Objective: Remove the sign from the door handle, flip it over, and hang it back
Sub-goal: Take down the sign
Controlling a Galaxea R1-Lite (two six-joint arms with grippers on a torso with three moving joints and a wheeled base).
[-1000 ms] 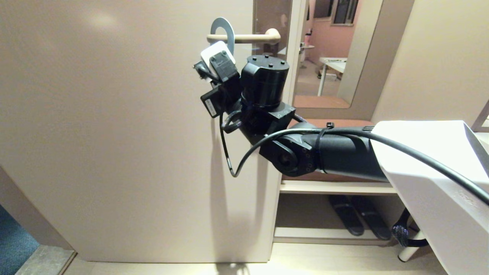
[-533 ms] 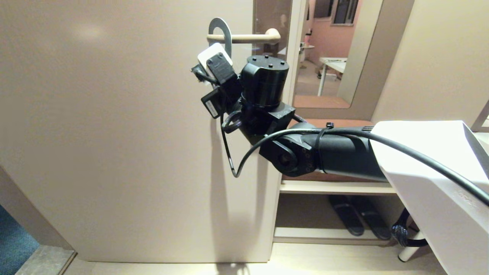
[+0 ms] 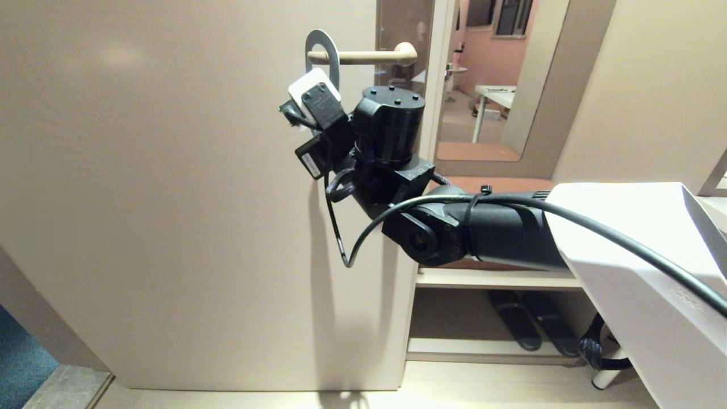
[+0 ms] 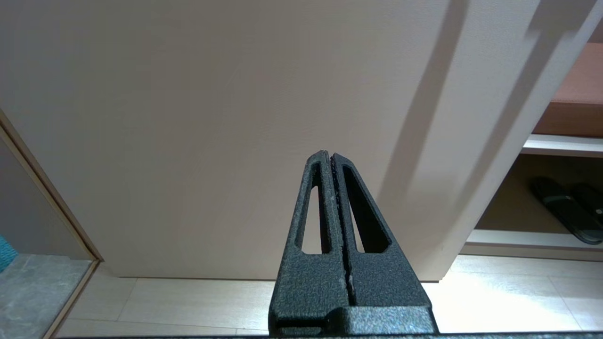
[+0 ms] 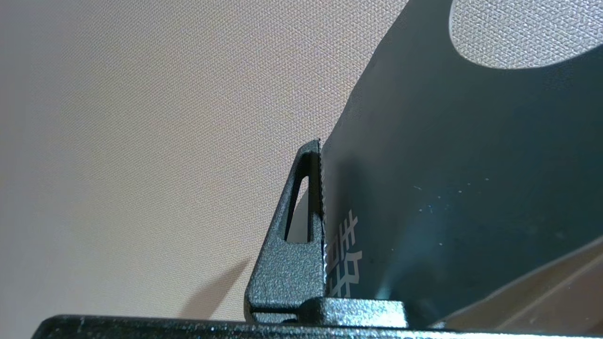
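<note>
sliding the sign (image 3: 321, 52) along the door handle (image 3: 363, 56) looks to be the step in hand: the ring end of the sign circles the lever near its free tip, well away from the rounded knuckle, and the rest of the sign drops below the handle behind the right hand (image 5: 325, 207). that hand sits just under the handle, clamped on the flat body of the sign; the right wrist view shows one toothed finger (image 5: 301, 226) pressed against the blue-grey face beside a white chinese character, with the big hole at the far end. whether this is the taking off or the hanging back cannot be told for sure; the hole lies around the lever, so the sign is on the handle now, not free of it

if it is coming off, the next move calls for drawing the ring sideways past the free tip of the handle, keeping the hole level with the lever so its rim does not catch, and holding the grip firm on the thin card

the left hand (image 4: 332, 160) hangs low, below the handle and facing the door (image 3: 170, 199), its fingers pressed together on nothing, idle
</note>
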